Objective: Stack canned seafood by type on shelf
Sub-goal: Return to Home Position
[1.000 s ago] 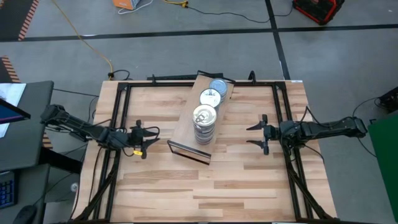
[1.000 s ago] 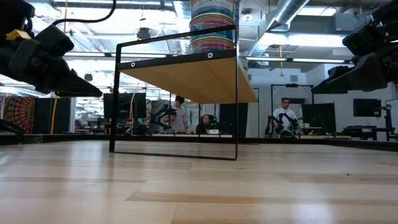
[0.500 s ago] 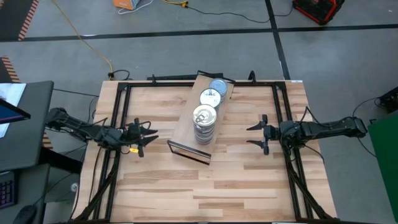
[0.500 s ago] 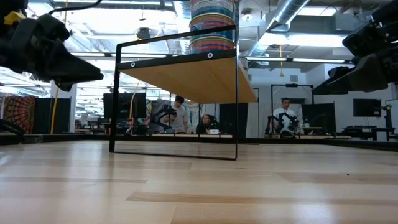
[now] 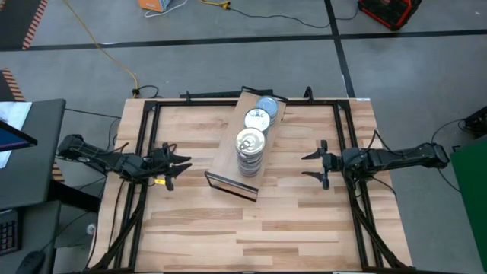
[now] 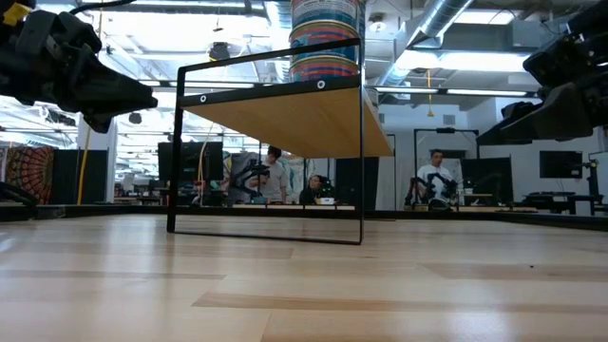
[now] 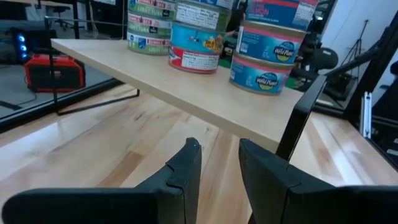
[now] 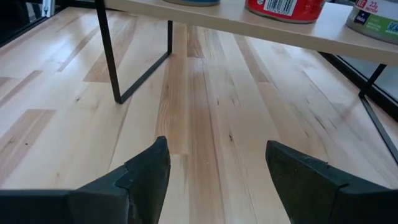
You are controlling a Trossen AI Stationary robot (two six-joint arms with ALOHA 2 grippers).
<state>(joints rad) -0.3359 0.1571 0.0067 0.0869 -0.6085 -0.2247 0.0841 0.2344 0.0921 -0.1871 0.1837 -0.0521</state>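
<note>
I'm seeing the stacked flat round seafood tins (image 5: 250,144) sitting on the light-wood plank shelf (image 5: 225,161), its long axis running between my empty claws: left claw (image 5: 176,164) narrowly parted and slightly nearer, right claw (image 5: 306,166) spread wide.

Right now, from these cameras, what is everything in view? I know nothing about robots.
shelf: one, light wood on black legs, set at a slant in the table's middle.
tin stacks: three, with gold, white and blue-grey lids, in a row along the shelf; the number of tins per stack cannot be told.
table: one, pale wooden slats, carrying the shelf.
red case: one, red and black, on the floor beyond the table.
people: at least two, far off in the room behind.
left pincer: one, dark, empty, slightly open, left of the shelf.
right pincer: one, dark, empty, wide open, right of the shelf.
</note>
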